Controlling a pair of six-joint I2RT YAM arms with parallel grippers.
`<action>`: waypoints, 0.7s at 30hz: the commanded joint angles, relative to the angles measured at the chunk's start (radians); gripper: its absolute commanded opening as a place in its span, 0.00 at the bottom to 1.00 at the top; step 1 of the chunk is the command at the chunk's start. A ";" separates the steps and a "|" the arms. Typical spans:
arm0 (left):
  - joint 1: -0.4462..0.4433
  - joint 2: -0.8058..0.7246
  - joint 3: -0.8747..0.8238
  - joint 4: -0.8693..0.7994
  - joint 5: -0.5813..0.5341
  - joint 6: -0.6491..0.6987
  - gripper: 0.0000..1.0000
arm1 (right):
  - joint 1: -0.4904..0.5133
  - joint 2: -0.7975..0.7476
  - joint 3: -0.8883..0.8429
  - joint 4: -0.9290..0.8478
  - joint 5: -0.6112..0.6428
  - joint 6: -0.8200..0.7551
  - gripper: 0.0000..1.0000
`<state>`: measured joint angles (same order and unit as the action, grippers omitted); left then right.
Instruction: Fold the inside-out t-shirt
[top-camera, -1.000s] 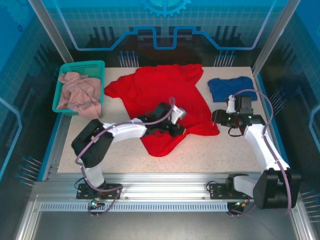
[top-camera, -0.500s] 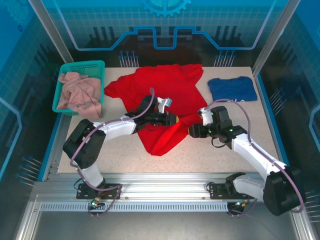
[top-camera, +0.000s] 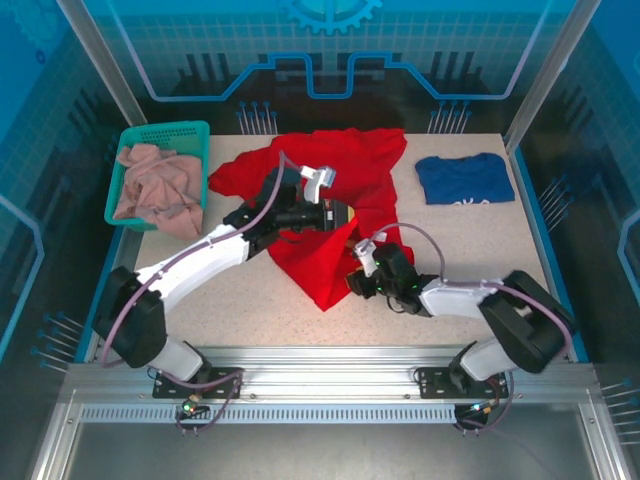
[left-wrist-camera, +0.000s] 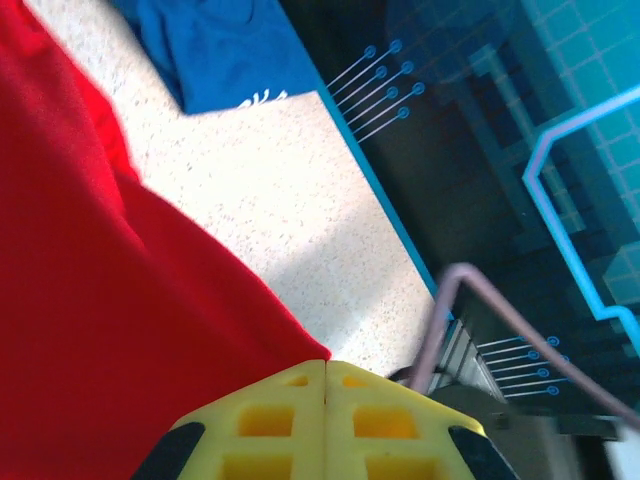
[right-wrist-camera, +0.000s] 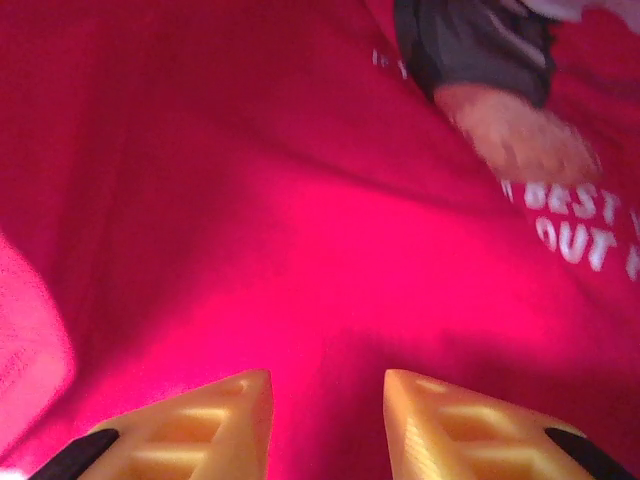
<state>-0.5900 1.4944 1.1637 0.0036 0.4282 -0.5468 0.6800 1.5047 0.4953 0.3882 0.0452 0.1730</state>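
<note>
- Top external: the inside-out t-shirt (top-camera: 372, 160) lies mid-counter. Its far part is spread toward the back edge, and its near part is pulled into a bunched, pointed flap toward the arms.
- Shirt isn't flat: creases, uneven outline, sleeves not laid out, no clean fold line anywhere.
- Right wrist view: red cloth w/ white print (right-wrist-camera: 570, 222) on it, letters partly readable.
- Left claw (top-camera: 348, 215) is over the shirt's middle. Left wrist view shows its yellow fingers pressed together w/ the red cloth edge running right into the tips, so it looks closed on a pinch of the shirt. The cloth slopes from there down to the near point, which fits a lifted grip.
- Right claw (top-camera: 353, 283) sits at the near right edge of the red flap. In the right wrist view its two fingers stand apart w/ red cloth just ahead of them, and nothing is clearly caught btwn them. Can't tell if they touch the cloth.
- Progress, my read: early. Shirt is being handled, prob. to straighten or re-lay it, and no fold is done yet.
- Left to do: get it flat on the counter (top-camera: 250, 300), sleeves in, then fold body over, tidy edges.
- Risk: w/ one pinch point the cloth may bunch more unless the right claw takes a 2nd corner.
- Around it: dark blue tee (top-camera: 463, 178) well apart at the right rear, not touching the red one.
- Green basket (top-camera: 160, 132) at the left rear holds a pale pinkish garment (top-camera: 150, 190), which spills over the basket's near edge.
</note>
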 joint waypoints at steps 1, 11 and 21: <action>0.008 -0.043 0.046 -0.113 -0.032 0.077 0.00 | 0.027 0.117 0.079 0.244 0.134 -0.088 0.34; 0.009 -0.070 0.064 -0.162 -0.042 0.143 0.00 | -0.023 0.283 0.188 0.305 0.173 -0.094 0.29; 0.008 -0.123 0.041 -0.132 -0.059 0.176 0.00 | -0.094 0.277 0.221 0.219 0.108 -0.074 0.33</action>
<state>-0.5880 1.4193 1.2003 -0.1596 0.3481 -0.3897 0.5884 1.7725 0.6674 0.6529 0.1532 0.0784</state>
